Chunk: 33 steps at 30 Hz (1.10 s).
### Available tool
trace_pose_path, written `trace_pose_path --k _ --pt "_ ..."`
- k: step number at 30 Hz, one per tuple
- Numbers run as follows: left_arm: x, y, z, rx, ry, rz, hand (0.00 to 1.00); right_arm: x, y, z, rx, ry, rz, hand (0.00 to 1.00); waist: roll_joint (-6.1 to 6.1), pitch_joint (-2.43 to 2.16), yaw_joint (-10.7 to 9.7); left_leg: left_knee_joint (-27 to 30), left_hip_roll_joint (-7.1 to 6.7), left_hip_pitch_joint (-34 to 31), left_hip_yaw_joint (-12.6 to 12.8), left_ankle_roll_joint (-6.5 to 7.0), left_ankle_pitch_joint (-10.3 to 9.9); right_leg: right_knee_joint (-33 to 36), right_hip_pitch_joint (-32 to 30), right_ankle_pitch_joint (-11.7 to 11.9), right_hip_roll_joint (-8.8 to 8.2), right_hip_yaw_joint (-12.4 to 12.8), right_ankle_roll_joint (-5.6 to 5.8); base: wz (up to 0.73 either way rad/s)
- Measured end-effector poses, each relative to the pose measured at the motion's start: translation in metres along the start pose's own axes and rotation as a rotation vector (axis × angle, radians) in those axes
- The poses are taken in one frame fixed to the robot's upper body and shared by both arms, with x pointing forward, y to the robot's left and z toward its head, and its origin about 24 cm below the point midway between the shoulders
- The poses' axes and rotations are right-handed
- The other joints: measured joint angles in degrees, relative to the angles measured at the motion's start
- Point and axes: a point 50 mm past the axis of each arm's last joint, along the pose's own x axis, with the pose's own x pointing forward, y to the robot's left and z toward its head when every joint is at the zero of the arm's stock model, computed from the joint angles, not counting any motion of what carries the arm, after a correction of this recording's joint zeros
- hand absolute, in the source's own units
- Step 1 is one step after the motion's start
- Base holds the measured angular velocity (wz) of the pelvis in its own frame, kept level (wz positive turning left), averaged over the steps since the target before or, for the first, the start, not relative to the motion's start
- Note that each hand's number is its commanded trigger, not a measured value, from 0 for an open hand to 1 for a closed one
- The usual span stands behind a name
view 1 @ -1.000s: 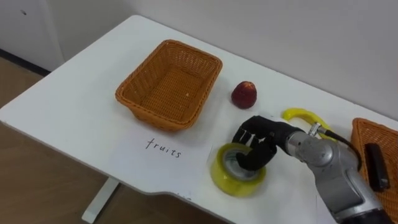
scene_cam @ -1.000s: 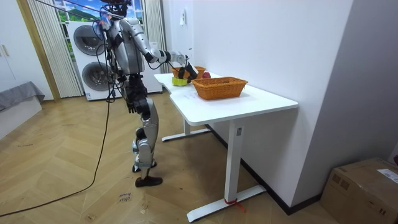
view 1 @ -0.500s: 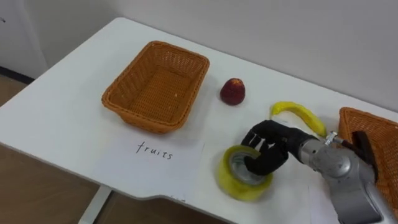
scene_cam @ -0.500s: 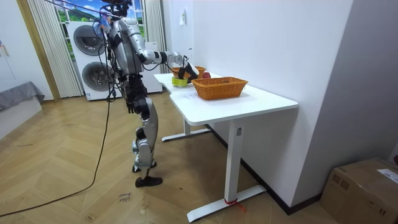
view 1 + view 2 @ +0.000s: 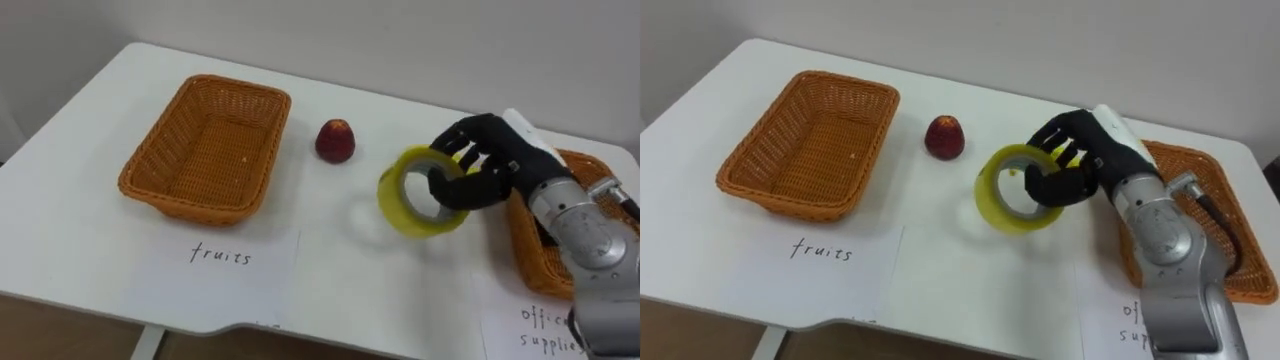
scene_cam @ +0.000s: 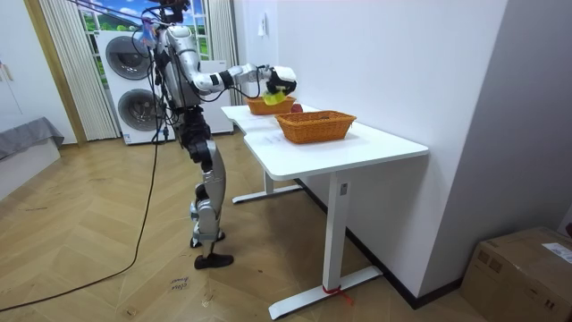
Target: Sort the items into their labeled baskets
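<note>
my white table [image 5: 330, 260] is in front of me. an empty brown basket [image 5: 200, 150] sits on it at the upper left, with a sheet of paper [image 5: 225, 265] just below. a red fruit [image 5: 335, 141] lies near the top middle. another basket [image 5: 535, 260] and a second paper [image 5: 530, 330] sit at the right edge.

my right hand [image 5: 497, 160] has black fingers and a white plate across its back. behind it i see a rounded silver-grey wrist and forearm, with a thin black cable beside the wrist. in the room view my body is grey.
</note>
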Motion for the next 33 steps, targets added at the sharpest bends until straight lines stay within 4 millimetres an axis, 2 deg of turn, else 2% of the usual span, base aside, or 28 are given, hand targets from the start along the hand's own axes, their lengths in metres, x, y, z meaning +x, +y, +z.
trace_pose_path --k 7,13,23,27,29,33 --pt "-0.003 -0.006 -0.007 -0.002 0.021 -0.020 0.00 -0.005 -0.023 -0.006 0.075 -0.014 -0.186 1.00 0.90 0.06 -1.07 -0.08 0.05 0.09 0.00 0.02 -0.02 -0.07 0.00 -0.01 0.02 0.10 0.01 0.00" --pt "-0.004 -0.011 -0.006 -0.018 0.024 -0.031 0.00 -0.012 -0.024 -0.017 0.136 0.009 -0.262 1.00 1.45 0.08 -1.83 -0.15 0.06 0.23 0.41 0.01 -0.02 -0.08 -0.11 -0.01 0.05 0.58 0.01 -0.03" --pt "-0.005 -0.014 -0.014 -0.032 0.050 -0.034 0.00 -0.016 -0.035 -0.023 0.186 0.010 -0.359 1.00 1.13 -0.05 -5.30 -0.29 -0.03 0.44 0.49 0.03 -0.01 -0.36 0.19 -0.06 0.03 0.80 0.10 0.00" --pt "-0.005 -0.013 -0.014 -0.067 0.059 -0.034 0.00 -0.017 -0.037 -0.048 0.236 0.101 -0.397 1.00 0.98 -0.10 -6.00 -0.41 -0.04 0.62 0.51 0.04 -0.01 -0.40 0.28 -0.07 0.02 0.83 0.12 0.00" --pt "-0.005 -0.013 -0.015 -0.086 0.065 -0.035 0.00 -0.018 -0.037 -0.054 0.259 0.125 -0.411 1.00 0.79 -0.25 -6.67 -0.42 0.00 0.51 0.65 0.04 0.00 -0.34 0.02 -0.07 0.05 0.97 0.12 -0.03" --pt "-0.005 -0.013 -0.016 -0.105 0.073 -0.036 0.00 -0.020 -0.036 -0.067 0.309 0.173 -0.437 1.00 1.05 -0.15 -7.77 -0.62 0.08 0.58 1.22 0.04 0.00 -0.33 -0.16 -0.07 0.13 1.37 0.12 -0.06"
